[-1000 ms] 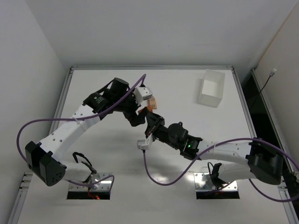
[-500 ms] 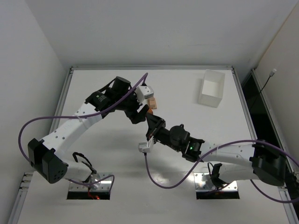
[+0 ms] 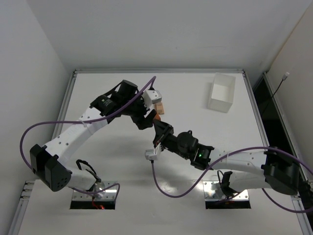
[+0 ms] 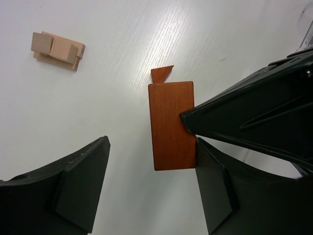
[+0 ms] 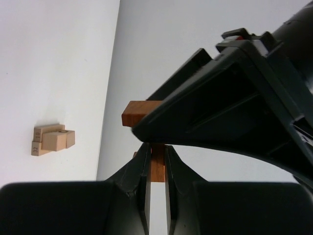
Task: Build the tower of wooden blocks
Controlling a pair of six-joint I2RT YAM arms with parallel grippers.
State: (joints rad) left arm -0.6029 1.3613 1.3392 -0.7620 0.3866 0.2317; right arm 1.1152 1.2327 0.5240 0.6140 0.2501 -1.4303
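The left gripper's (image 4: 151,142) jaws stand apart, grasping nothing. Its left finger is well clear of the red-brown block (image 4: 168,122), and its right finger is just beside it. The block lies between them with its long axis along the fingers, so closing would likely meet its narrow width. The tan blocks (image 4: 56,49) lie on the table beyond the left finger. The right gripper (image 5: 156,147) is clenched on the block's right edge. A wedge (image 4: 163,73) peeks out past the block, mostly hidden.
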